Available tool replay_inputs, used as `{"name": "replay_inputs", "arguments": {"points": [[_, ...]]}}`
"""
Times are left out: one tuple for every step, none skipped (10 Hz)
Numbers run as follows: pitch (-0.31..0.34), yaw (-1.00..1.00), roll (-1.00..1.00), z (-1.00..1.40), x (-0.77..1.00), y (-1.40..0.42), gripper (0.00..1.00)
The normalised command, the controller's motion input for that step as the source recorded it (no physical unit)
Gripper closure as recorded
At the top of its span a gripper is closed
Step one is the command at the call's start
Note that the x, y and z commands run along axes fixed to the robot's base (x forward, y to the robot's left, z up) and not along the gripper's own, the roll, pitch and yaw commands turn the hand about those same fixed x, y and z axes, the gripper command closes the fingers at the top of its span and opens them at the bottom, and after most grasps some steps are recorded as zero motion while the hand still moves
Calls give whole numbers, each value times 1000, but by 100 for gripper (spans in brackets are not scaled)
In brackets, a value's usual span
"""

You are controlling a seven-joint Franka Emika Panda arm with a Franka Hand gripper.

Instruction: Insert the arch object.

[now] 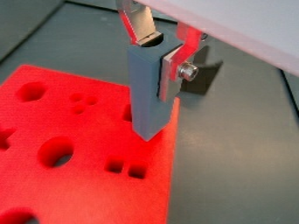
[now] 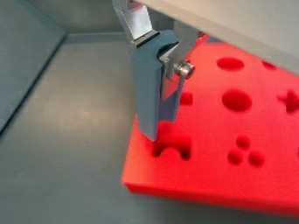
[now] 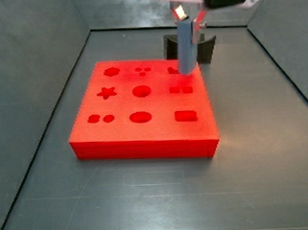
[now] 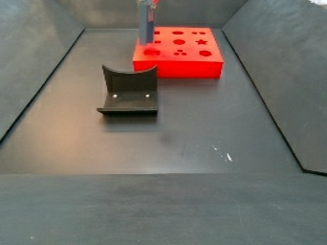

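While held upright between the silver fingers [image 1: 184, 59] of the gripper [image 1: 162, 48], the arch object [image 1: 149, 92] — a slim grey-blue bar — hangs with its lower end a little above the top face of the red block [image 1: 82, 131], close to one edge. In a wrist view, lower tip [image 2: 149, 133] seen just above the arch-shaped hole, neither inside it nor touching the surface. Clamped tight on the upper part of the bar, jaws narrow, a screw visible on one finger plate. In a side view, gripper [image 3: 188, 14] placed above the far right part of the block [image 3: 143, 113], bar [image 3: 188, 48] vertical. Other holes in the block — round, star, rectangular. Well apart on the dark floor [image 4: 166, 144], the fixture [image 4: 128, 93], standing nearer to the camera than the block [image 4: 182, 53].
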Motion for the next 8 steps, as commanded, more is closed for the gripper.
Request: {"name": "replay_inputs", "arguments": {"points": [[116, -766, 0, -209, 194, 257, 100], [120, -803, 0, -57, 120, 206, 100], [124, -823, 0, 0, 49, 180, 100], [111, -851, 0, 29, 0, 134, 100], [103, -843, 0, 49, 11, 131, 100], [81, -823, -63, 63, 31, 77, 100], [73, -820, -77, 60, 6, 54, 100], [53, -849, -96, 77, 0, 6, 100]]}}
